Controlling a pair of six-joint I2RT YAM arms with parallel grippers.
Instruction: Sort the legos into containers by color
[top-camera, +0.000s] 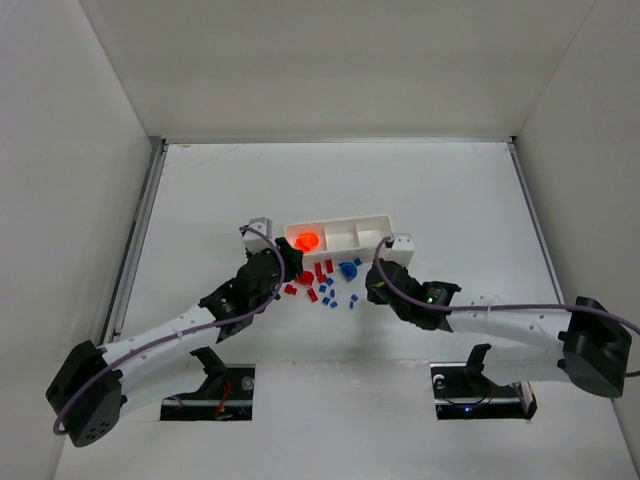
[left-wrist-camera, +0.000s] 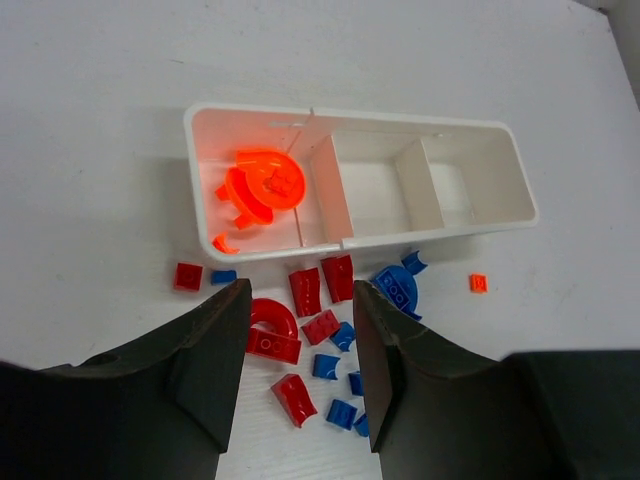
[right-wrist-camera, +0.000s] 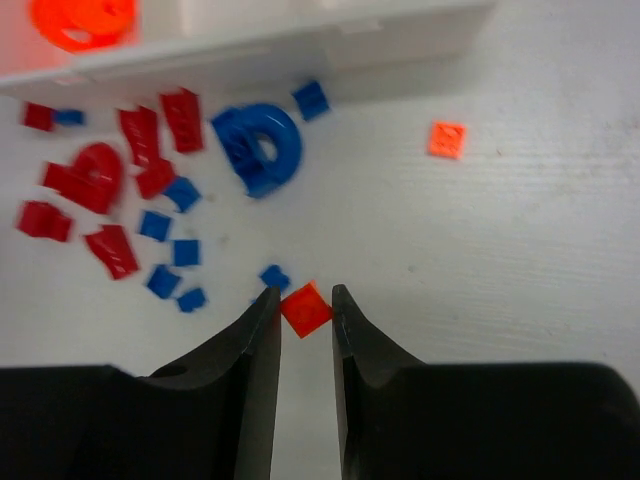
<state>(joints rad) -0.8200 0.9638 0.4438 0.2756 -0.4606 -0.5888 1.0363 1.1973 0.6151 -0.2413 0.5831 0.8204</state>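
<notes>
Orange legos (left-wrist-camera: 262, 188) sit in the tray (left-wrist-camera: 372, 195); we see reds (left-wrist-camera: 272, 328) and blues (left-wrist-camera: 395, 285) loose, right pincer (right-wrist-camera: 304, 292) pinching a piece (right-wrist-camera: 305, 310), left pincer (left-wrist-camera: 300, 288) gaping empty.

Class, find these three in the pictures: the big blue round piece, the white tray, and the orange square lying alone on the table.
big blue round piece (right-wrist-camera: 285, 145): right wrist view, its right-hand curve.
white tray (left-wrist-camera: 440, 228): left wrist view, its near wall.
lone orange square (right-wrist-camera: 447, 139): right wrist view, its middle.
</notes>
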